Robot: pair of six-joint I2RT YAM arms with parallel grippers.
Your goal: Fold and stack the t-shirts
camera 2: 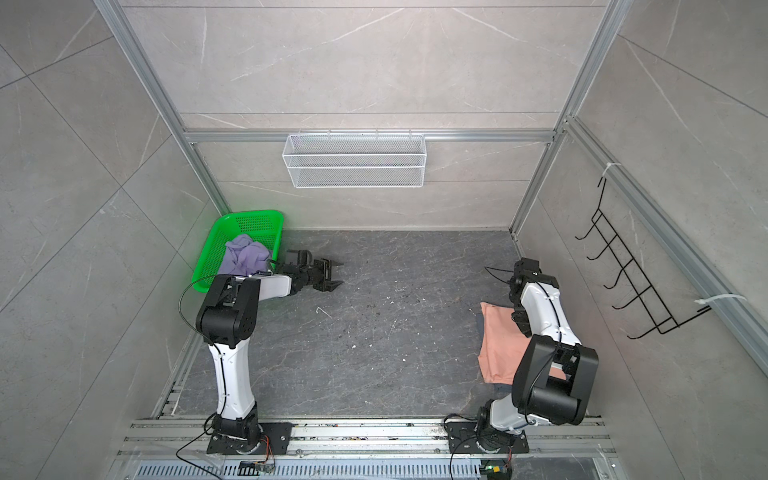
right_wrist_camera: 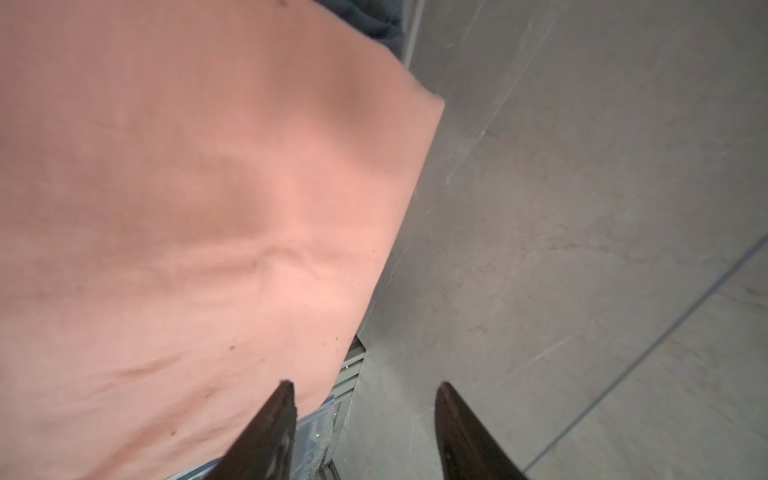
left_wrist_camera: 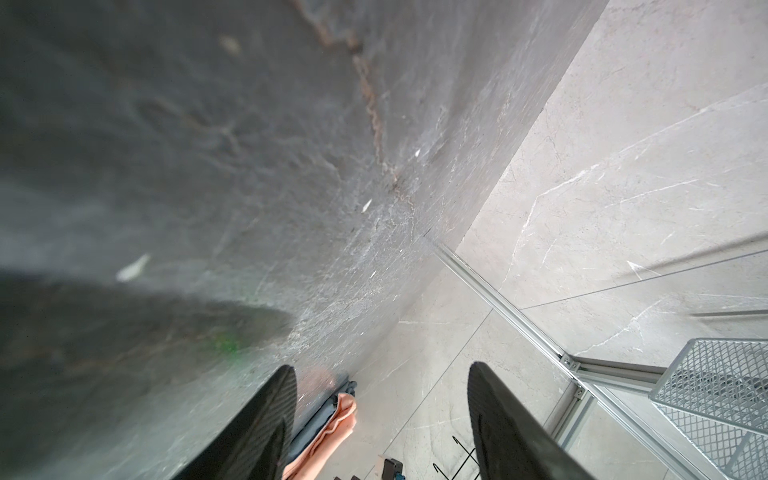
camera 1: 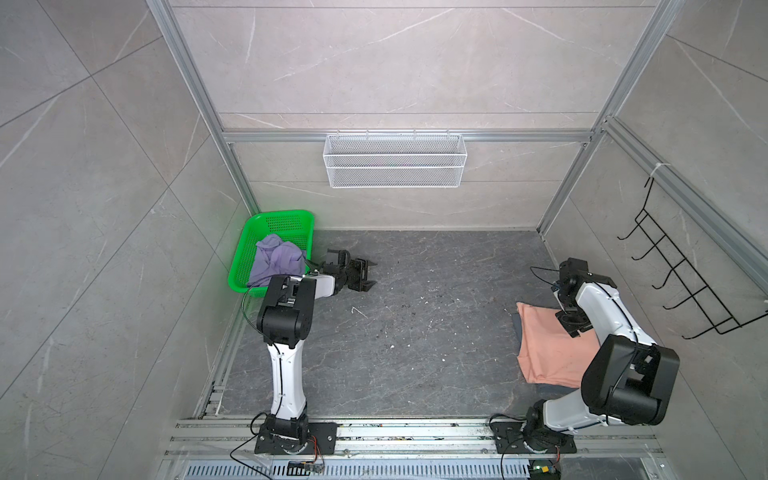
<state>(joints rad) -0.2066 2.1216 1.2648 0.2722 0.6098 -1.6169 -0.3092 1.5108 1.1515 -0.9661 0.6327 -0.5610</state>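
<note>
Two spread-fingered grippers, left gripper (camera 1: 368,275) and right gripper (right_wrist_camera: 365,432), are holding nothing; right should be lifting clear of the peach-pink t-shirt (camera 1: 548,345) without snagging it.

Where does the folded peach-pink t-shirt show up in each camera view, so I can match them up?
Top views: peach-pink t-shirt lies at right on the table, partly under the right arm.
Left wrist: a small patch near the bottom edge, between the fingers.
Right wrist: it fills the left half.
Shared landmark: the slate blue-grey t-shirt peeking out beneath it.
</note>
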